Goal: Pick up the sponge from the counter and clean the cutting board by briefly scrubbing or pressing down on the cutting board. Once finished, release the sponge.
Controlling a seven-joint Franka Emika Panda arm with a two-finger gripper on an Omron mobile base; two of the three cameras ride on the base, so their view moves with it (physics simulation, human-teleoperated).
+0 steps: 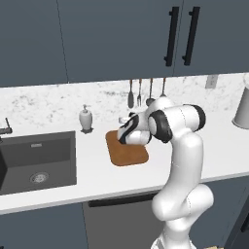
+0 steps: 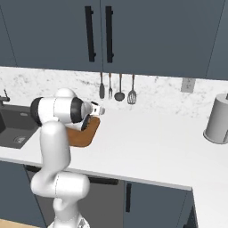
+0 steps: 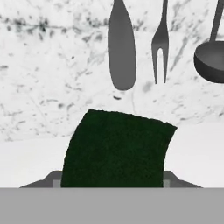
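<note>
The dark green sponge stands close in the hand view, between the two finger tips, with the speckled backsplash behind it. My gripper is shut on the sponge. In the base views the hand is held level above the far part of the brown wooden cutting board, pointing toward the wall. The right base view has the same gripper above the cutting board, which lies flat on the white counter. I cannot tell whether the sponge touches the board.
A dark sink basin lies left of the board, and a soap dispenser stands behind its corner. Several utensils hang on the backsplash just ahead of the hand. A grey canister stands at the far right.
</note>
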